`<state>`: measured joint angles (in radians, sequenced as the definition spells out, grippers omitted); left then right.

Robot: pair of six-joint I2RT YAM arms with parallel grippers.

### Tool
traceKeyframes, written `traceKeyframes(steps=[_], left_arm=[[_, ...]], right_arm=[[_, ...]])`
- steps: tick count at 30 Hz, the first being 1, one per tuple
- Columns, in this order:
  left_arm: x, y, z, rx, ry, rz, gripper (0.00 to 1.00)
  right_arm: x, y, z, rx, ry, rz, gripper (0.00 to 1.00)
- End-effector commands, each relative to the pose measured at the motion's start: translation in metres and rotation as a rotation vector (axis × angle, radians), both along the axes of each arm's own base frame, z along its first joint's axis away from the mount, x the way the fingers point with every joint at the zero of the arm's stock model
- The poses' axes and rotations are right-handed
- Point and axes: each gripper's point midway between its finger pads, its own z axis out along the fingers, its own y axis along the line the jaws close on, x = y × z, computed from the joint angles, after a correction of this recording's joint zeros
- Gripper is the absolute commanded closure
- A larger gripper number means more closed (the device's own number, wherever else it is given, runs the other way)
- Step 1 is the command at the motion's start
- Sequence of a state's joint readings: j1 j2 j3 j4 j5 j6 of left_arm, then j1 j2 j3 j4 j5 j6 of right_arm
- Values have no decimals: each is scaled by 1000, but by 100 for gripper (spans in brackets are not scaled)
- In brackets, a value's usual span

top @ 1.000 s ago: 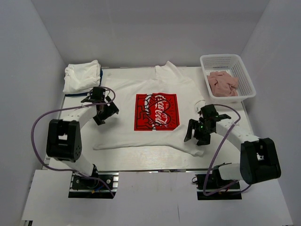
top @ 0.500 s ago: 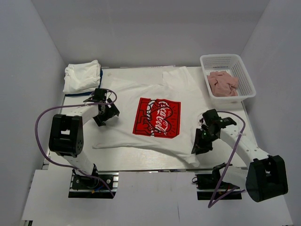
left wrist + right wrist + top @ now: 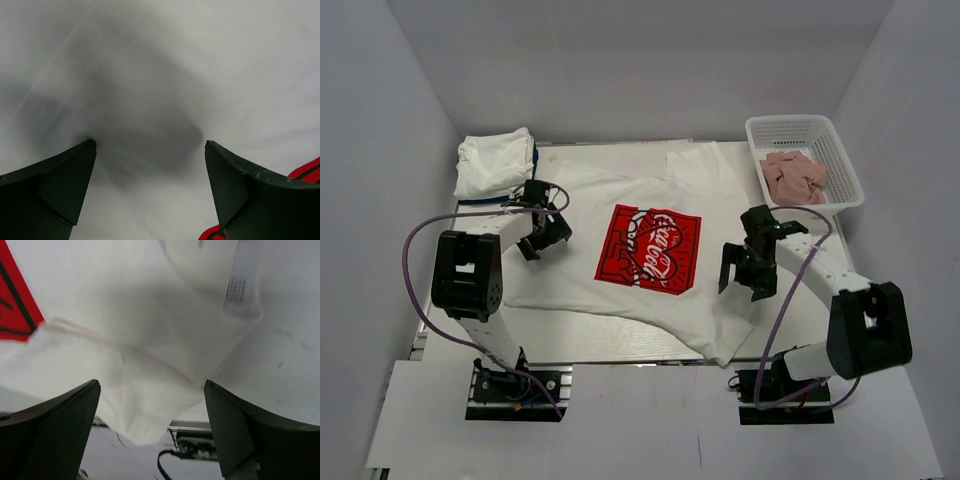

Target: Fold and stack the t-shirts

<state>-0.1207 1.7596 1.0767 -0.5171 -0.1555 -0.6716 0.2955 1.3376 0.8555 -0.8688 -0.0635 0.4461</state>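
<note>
A white t-shirt [image 3: 620,195] with a red square chest print [image 3: 650,249] lies spread and skewed on the table; one corner hangs over the near edge. A folded white bundle [image 3: 496,162] sits at the back left. My left gripper [image 3: 546,235] is open just above the shirt's left part; the left wrist view shows white cloth [image 3: 150,100] between its fingers [image 3: 55,185]. My right gripper [image 3: 742,282] is open above the shirt's right edge; the right wrist view shows the shirt's corner [image 3: 145,390] and a label [image 3: 235,290].
A white basket [image 3: 840,160] holding pink cloths [image 3: 792,177] stands at the back right. The table's near edge [image 3: 570,352] runs below the shirt. Purple cables loop from both arms.
The shirt slid and turned towards the near left, its corner now over the table edge. My right gripper dipped to the near edge, then moved back up; the left gripper shifted slightly.
</note>
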Motion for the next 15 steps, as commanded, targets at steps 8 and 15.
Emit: traceKeyframes(steps=[8,15], left_arm=[[12,7,-15,23,47,13,0],[28,3,-4,8,20,8,0]], right_arm=[[129,-6,-24,-135,-165,-85,10],[183,-11,-44,-135,-144,-110,10]])
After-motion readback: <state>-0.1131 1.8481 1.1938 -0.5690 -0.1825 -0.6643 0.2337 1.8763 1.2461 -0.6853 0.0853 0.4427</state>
